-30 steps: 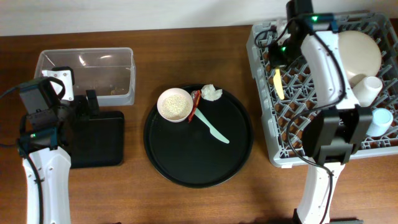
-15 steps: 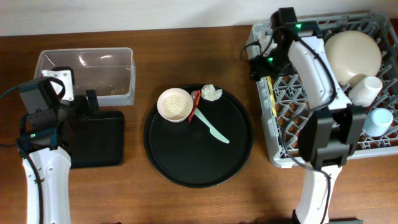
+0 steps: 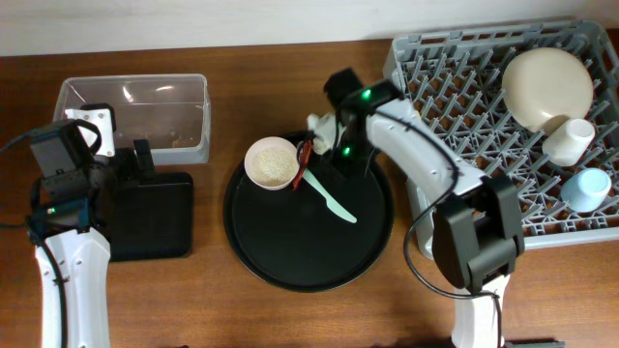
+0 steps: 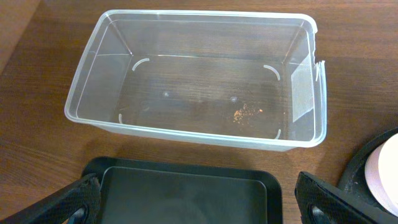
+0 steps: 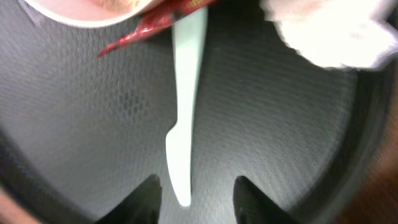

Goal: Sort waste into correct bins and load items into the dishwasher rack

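Note:
My right gripper (image 3: 340, 164) (image 5: 198, 194) is open, low over the round black tray, with the blade end of the mint-green knife (image 3: 332, 200) (image 5: 184, 134) between its fingers. The pink-rimmed bowl (image 3: 272, 162) (image 5: 87, 14) holds the rice-like grains. The red wrapper (image 3: 304, 155) (image 5: 146, 26) and white paper wad (image 3: 317, 123) (image 5: 329, 31) lie beside it. The cream plate (image 3: 548, 85), white cup (image 3: 569, 141) and light-blue cup (image 3: 587, 188) sit in the grey rack (image 3: 464, 87). My left gripper (image 3: 137, 166) (image 4: 202, 202) is open over the shallow black tray (image 3: 155, 227) (image 4: 186, 193), next to the clear tub (image 3: 135, 118) (image 4: 199, 74). The yellow spoon is hidden.
The round black tray (image 3: 290, 261) lies mid-table between the bins and the rack. My right arm reaches across the rack's left edge. The clear tub holds only a few crumbs. Bare wood table (image 3: 242, 309) lies in front.
My right arm has swung left out of the rack and down over the round tray, onto the mint-green knife. The left arm has not moved.

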Controlling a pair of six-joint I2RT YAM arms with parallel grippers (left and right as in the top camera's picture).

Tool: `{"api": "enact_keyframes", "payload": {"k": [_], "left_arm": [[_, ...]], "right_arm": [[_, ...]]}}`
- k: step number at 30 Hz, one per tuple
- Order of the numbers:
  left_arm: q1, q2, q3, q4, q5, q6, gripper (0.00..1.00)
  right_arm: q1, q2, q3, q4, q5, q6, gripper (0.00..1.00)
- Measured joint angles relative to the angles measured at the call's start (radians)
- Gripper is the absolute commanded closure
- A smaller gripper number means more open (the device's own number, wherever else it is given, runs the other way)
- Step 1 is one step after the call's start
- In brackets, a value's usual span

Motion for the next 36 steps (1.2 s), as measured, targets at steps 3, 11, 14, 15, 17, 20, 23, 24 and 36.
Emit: {"api": "enact_keyframes", "payload": {"k": [3, 11, 14, 15, 17, 20, 23, 24, 36], "left_arm": [[0.0, 0.0, 0.0, 0.0, 0.0, 0.0, 0.01], [0.0, 0.0, 0.0, 0.0, 0.0, 0.0, 0.01], [0.0, 0.0, 0.0, 0.0, 0.0, 0.0, 0.01], [0.0, 0.0, 0.0, 0.0, 0.0, 0.0, 0.01], [0.0, 0.0, 0.0, 0.0, 0.0, 0.0, 0.01], [0.0, 0.0, 0.0, 0.0, 0.0, 0.0, 0.01], [0.0, 0.0, 0.0, 0.0, 0.0, 0.0, 0.01], [0.0, 0.0, 0.0, 0.0, 0.0, 0.0, 0.01], [0.0, 0.0, 0.0, 0.0, 0.0, 0.0, 0.01]], "right_arm": [[0.009, 0.001, -0.082, 0.083, -0.037, -0.083, 0.51], [0.01, 0.002, -0.217, 0.3, -0.129, -0.154, 0.51], [0.01, 0.002, -0.235, 0.344, -0.131, -0.156, 0.52], [0.01, 0.002, -0.238, 0.367, -0.131, -0.157, 0.52], [0.01, 0.002, -0.241, 0.395, -0.131, -0.159, 0.55], [0.011, 0.013, -0.242, 0.421, -0.135, -0.159, 0.57], [0.01, 0.043, -0.241, 0.465, -0.138, -0.153, 0.7], [0.009, 0.045, -0.241, 0.475, -0.138, -0.146, 0.73], [0.007, 0.054, -0.233, 0.398, -0.187, -0.102, 0.89]]}}
